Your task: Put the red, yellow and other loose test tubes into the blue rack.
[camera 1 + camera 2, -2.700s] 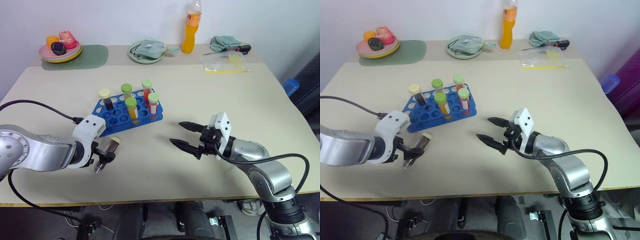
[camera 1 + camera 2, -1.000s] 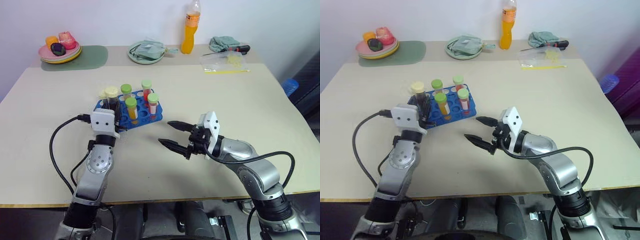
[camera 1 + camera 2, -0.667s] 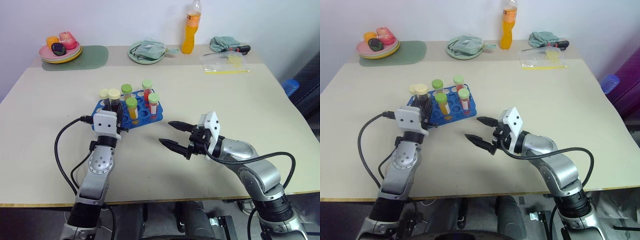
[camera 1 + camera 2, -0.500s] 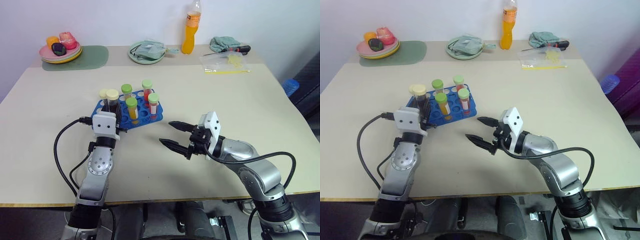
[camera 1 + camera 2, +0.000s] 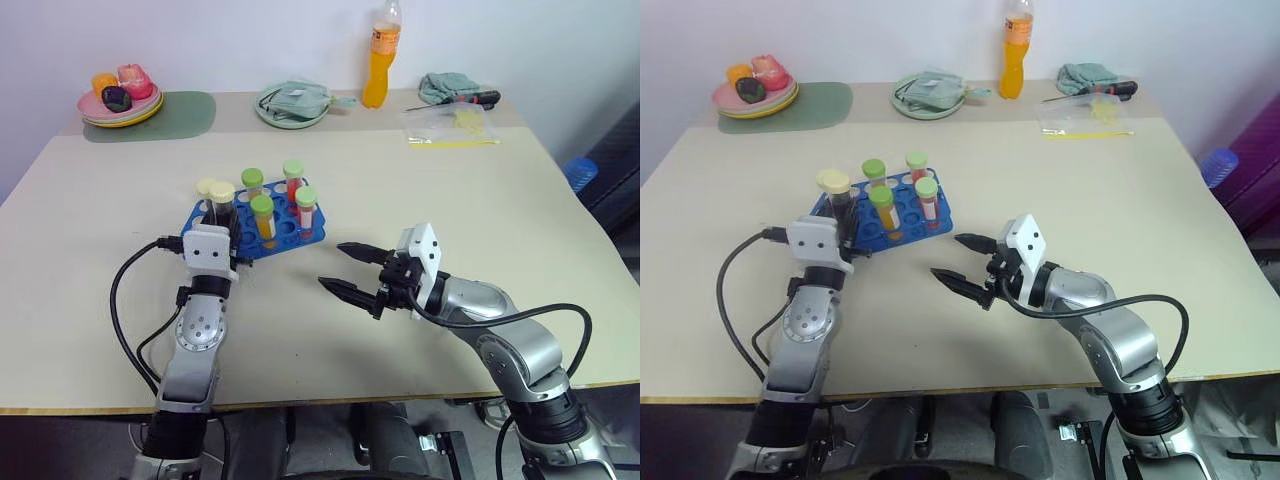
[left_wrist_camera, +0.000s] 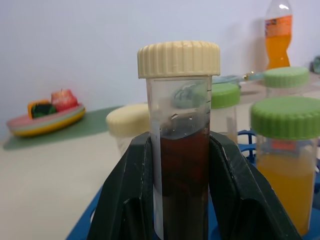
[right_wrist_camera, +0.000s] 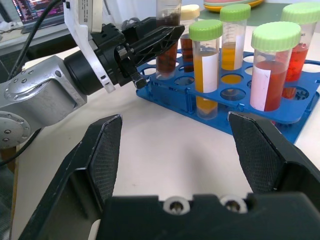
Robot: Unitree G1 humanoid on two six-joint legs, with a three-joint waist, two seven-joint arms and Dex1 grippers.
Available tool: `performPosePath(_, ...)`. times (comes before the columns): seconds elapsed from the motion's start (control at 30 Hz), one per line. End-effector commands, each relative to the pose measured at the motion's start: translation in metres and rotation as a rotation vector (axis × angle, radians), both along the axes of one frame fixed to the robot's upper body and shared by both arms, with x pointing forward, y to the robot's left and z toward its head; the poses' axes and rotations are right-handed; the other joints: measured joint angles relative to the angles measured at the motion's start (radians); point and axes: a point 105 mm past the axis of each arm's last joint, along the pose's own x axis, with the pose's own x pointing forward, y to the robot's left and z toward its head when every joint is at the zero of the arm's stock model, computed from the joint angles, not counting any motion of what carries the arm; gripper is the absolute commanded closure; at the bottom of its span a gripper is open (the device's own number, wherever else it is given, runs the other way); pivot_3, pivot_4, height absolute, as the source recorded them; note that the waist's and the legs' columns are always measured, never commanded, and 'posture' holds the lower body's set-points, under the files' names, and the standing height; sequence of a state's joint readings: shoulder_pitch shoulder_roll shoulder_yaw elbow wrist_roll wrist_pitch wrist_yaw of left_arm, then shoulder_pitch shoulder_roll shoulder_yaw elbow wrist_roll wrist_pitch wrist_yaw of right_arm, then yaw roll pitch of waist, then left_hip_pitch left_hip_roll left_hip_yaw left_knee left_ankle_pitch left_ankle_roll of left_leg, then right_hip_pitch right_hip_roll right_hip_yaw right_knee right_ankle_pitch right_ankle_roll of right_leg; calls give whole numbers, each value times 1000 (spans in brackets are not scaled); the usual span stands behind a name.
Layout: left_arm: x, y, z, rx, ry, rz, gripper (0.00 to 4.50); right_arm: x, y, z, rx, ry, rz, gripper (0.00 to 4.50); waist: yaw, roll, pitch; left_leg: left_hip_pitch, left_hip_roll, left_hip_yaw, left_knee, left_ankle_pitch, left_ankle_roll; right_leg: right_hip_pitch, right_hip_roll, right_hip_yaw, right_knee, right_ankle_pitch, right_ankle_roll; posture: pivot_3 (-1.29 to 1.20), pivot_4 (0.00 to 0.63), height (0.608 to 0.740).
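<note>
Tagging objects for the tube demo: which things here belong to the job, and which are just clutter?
Job:
- dark tube, clamped in left gripper
- blue rack, five tubes standing in it
- right gripper, open, empty

Clutter:
- orange drink bottle
- fruit plate
- green mat
- zip bag
- screwdriver

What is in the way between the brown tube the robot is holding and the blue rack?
Nothing visible. The left gripper holds the dark tube upright at the blue rack's near left corner, with open holes there. The nearest neighbours are another pale-capped tube behind it and the yellow tube beside it, already standing in their holes.
</note>
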State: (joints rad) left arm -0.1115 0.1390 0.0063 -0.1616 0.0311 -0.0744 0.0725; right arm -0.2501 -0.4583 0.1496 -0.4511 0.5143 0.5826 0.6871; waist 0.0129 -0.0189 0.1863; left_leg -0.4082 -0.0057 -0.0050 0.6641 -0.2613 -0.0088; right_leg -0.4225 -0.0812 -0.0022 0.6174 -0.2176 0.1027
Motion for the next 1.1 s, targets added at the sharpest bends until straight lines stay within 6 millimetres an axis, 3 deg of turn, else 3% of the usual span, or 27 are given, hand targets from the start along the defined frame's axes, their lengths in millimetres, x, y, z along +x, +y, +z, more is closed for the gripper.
performPosePath(0.03, 0, 2, 3, -12, -13, -7, 3288, -4, 2, 11, 13, -53, 15, 747, -1, 0, 0, 0, 0, 0, 0, 0, 0, 0, 0, 0, 0, 0, 0, 0, 150, 740)
performPosePath(0.13, -2, 2, 3, -8, -14, -12, 2139, -4, 1, 11, 11, -57, 14, 747, 0, 0, 0, 0, 0, 0, 0, 0, 0, 0, 0, 0, 0, 0, 0, 0, 150, 740)
performPosePath(0.27, -11, 9, 9, -4, -16, -35, 279, 0, -8, 15, -2, -71, -5, 747, -1, 0, 0, 0, 0, 0, 0, 0, 0, 0, 0, 0, 0, 0, 0, 0, 150, 740)
performPosePath(0.43, -42, 39, 25, 25, 38, -130, 279, 9, -46, 29, -61, -99, -76, 747, -4, 0, 0, 0, 2, 0, 0, 0, 1, -1, 0, 0, 0, 0, 0, 0, 150, 740)
performPosePath(0.57, -75, 69, 22, 121, 209, -236, 279, 11, -89, 33, -132, -76, -161, 747, -3, 1, 0, 0, 3, 0, -1, -1, 1, -1, 0, 0, 0, -3, -4, 0, 150, 740)
performPosePath(0.7, -94, 97, 13, 186, 370, -260, 279, 11, -128, 30, -207, -42, -241, 747, 3, 1, 0, 0, 3, 1, 0, -1, 1, 0, 0, 0, -3, -3, -5, 0, 150, 740)
performPosePath(0.83, -100, 110, 6, 211, 450, -292, 279, 10, -145, 23, -249, -23, -278, 747, -1, 1, 0, 0, 3, 2, 0, -1, 1, 0, -1, 0, -3, -3, -5, 0, 150, 740)
performPosePath(1.1, -100, 102, -5, 192, 490, -328, 279, 9, -152, 17, -263, -14, -290, 747, 0, 1, 0, -1, 4, 2, 0, -1, 2, -1, 0, 1, -3, -3, -5, 0, 150, 740)
